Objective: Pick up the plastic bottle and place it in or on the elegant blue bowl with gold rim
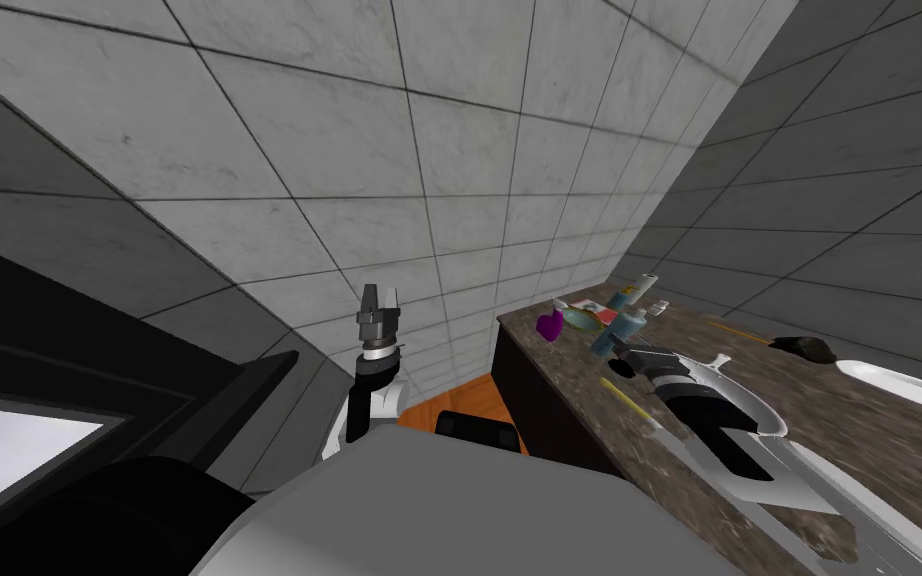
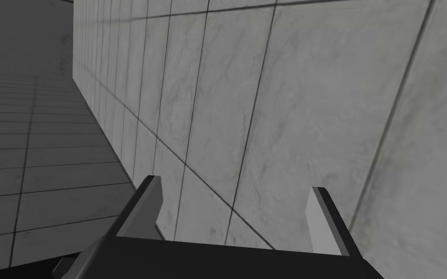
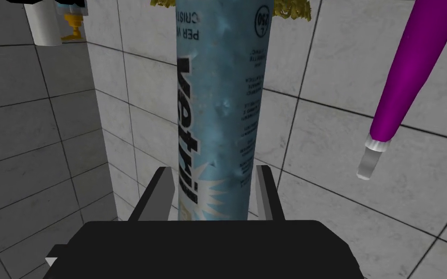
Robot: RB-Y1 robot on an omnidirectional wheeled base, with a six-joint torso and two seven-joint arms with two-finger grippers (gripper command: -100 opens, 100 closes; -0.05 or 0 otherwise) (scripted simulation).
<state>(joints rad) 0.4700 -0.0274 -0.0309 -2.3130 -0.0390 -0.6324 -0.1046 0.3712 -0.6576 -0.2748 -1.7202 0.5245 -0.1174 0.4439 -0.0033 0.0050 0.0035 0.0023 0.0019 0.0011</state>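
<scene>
Clamping on either flank of the pale blue cylindrical plastic bottle with dark lettering point(image 3: 220, 87), the right gripper point(image 3: 213, 173) has its two grey fingers point(image 3: 162, 191) drawn narrow. The bottle sits squarely between them and back against the dark body. Most of its length runs out well past the fingertips, so the hold is near one end. Judging by its dimpled skin, it should be light and thin-walled, giving a little under pressure, and its smooth label could slip. The straight round body looks the right place to hold, but the long free end may swing when tilted. Off to one side of the fingers, apart from the bottle, is a magenta tapered bottle with a pale nozzle point(image 3: 411, 72). Beyond the bottle's far end a ragged gold edge point(image 3: 293, 10) shows, perhaps the bowl's rim. In the head view this arm reaches over a mottled brown stone counter point(image 1: 849, 420). The left gripper point(image 2: 234, 186) is raised by the wall, its fingers wide apart and holding nothing.
</scene>
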